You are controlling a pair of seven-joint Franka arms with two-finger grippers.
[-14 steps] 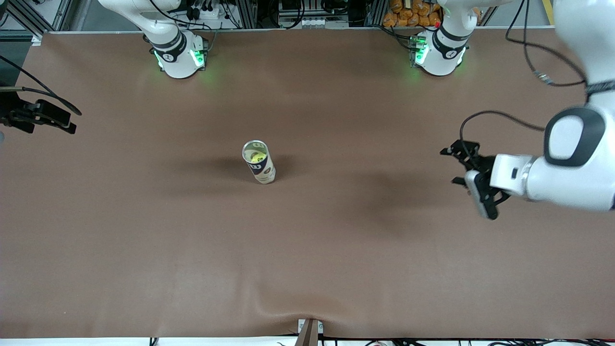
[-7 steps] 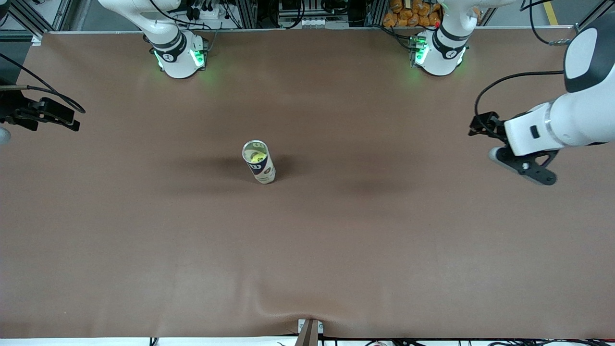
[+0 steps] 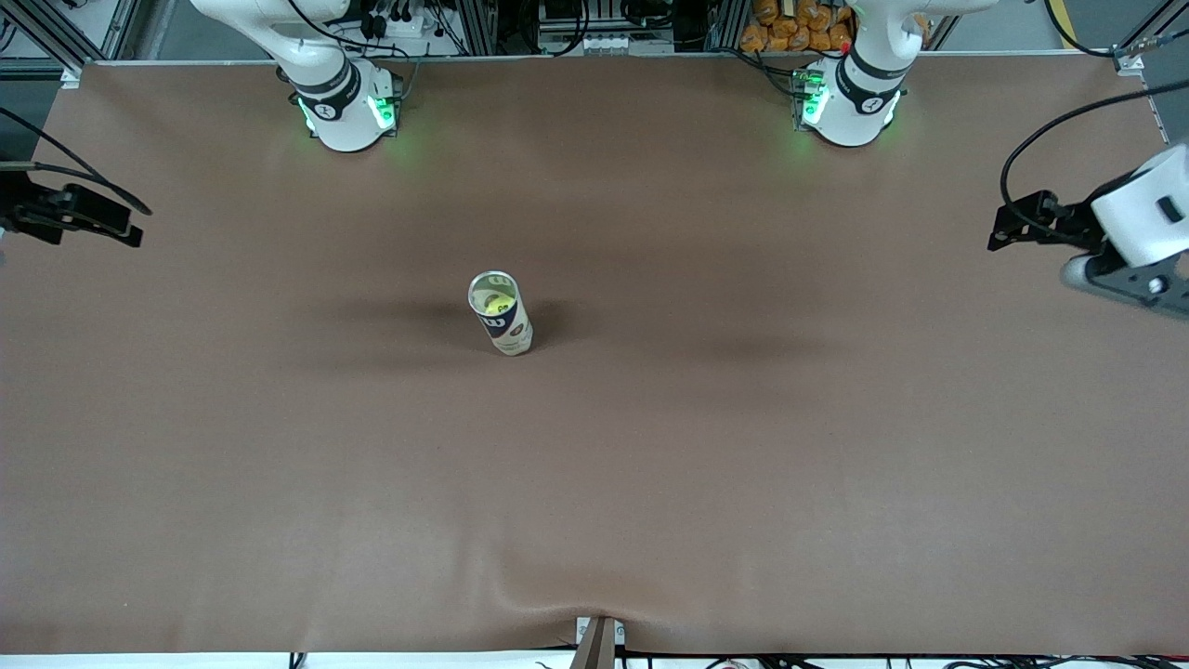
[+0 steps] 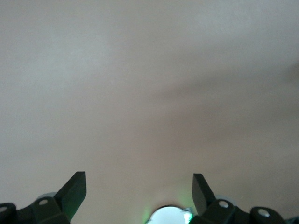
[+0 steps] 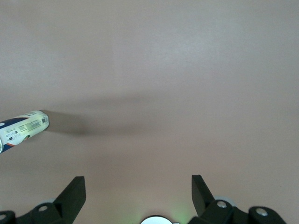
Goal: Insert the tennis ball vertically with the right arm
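Observation:
A tall can (image 3: 502,314) stands upright in the middle of the brown table (image 3: 743,465), its top open. A yellow tennis ball (image 3: 495,302) shows inside it. The can's lower end (image 5: 23,128) also appears at the border of the right wrist view. My right gripper (image 3: 111,223) hangs over the table's edge at the right arm's end, apart from the can, open (image 5: 138,184) and holding nothing. My left gripper (image 3: 1068,253) is over the table's edge at the left arm's end, open (image 4: 139,184) and empty, with only bare table under it.
Both arm bases (image 3: 348,111) (image 3: 850,102) stand at the table's edge farthest from the front camera, lit green. A small bracket (image 3: 599,639) sits at the edge nearest that camera. A ripple in the mat (image 3: 557,595) lies just by it.
The left arm has swung away from the table's middle toward its own end, turning its gripper as it went. The right gripper has barely shifted. The can has not moved.

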